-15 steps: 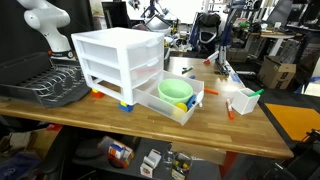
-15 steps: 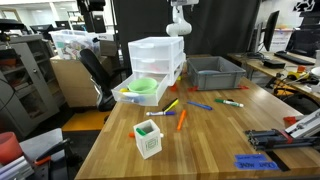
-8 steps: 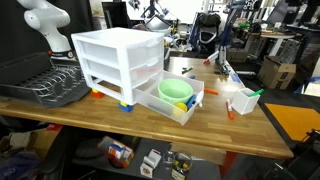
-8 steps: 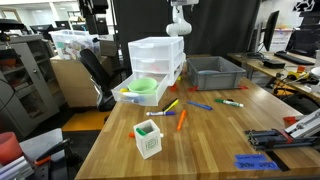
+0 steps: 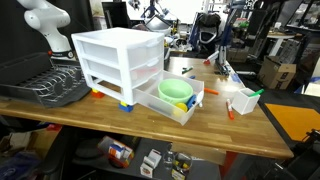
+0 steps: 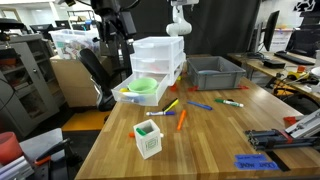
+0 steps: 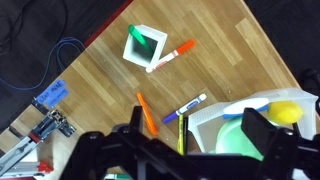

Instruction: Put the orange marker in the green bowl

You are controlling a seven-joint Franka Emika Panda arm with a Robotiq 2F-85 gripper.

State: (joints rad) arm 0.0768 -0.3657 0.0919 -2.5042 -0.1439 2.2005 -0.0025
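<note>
The orange marker lies flat on the wooden table, and it shows in both exterior views. The green bowl sits in the open bottom drawer of the white drawer unit, and it shows in both exterior views. My gripper is open and empty. It hangs high above the table, over the drawer's edge, with the orange marker off to one side of its fingers.
A blue marker, a yellow marker and a red-and-white marker lie near the orange one. A small white cup with a green piece stands on the table. A grey bin and a dish rack flank the drawers.
My gripper has moved down and sideways into an exterior view, next to the top of the drawer unit. The objects on the table have not moved.
</note>
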